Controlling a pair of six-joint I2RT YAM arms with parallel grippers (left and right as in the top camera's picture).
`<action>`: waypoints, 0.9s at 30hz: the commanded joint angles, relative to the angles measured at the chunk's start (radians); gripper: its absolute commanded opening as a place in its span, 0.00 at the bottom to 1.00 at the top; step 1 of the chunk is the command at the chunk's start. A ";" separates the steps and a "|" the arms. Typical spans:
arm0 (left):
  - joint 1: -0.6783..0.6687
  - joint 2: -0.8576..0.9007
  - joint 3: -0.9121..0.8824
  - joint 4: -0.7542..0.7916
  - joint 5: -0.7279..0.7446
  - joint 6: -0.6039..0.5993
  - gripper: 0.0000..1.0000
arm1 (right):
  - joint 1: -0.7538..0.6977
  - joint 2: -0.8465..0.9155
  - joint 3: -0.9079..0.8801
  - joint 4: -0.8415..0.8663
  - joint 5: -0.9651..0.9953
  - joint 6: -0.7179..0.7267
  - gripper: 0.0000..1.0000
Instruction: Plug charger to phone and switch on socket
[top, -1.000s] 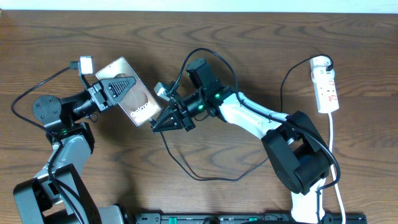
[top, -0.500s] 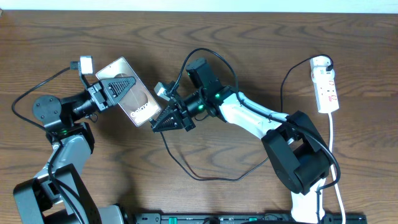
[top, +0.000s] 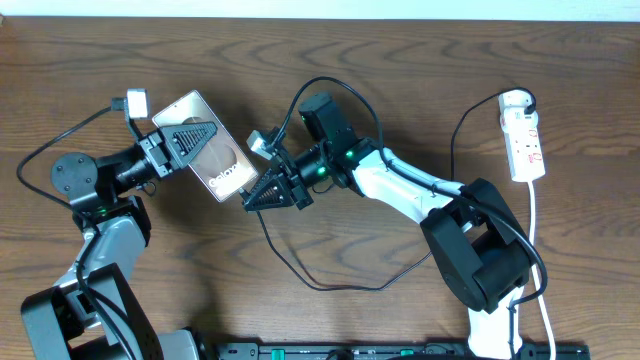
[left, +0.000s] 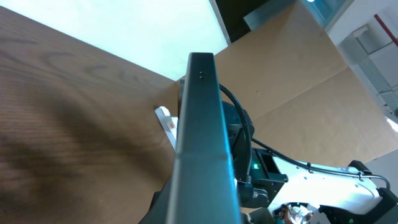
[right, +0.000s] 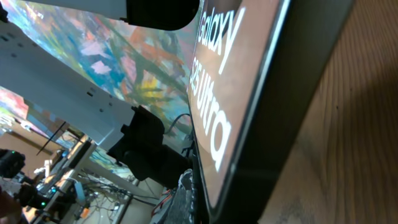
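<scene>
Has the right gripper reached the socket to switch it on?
No, the right gripper is at the phone's lettered end near the table's middle, while the socket lies apart on the far right.

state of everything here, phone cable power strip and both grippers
dark grey-brown flat phone: held tilted in the left gripper
left gripper: shut on the phone
long thin black charger cable: slack loop on the table, end at the right gripper; plugged in or not, cannot tell
right gripper: shut on the cable end, tips at the phone's edge
white power strip: flat on the table, untouched; switch too small to read
</scene>
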 joint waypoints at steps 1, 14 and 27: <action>-0.002 -0.011 0.028 0.009 0.035 -0.005 0.08 | 0.006 0.003 0.008 0.018 0.023 0.079 0.01; -0.002 -0.011 0.028 0.010 0.051 -0.002 0.07 | 0.006 0.003 0.008 0.052 0.039 0.145 0.01; -0.002 -0.011 0.028 0.009 0.077 -0.002 0.08 | 0.006 0.003 0.008 0.054 0.032 0.150 0.01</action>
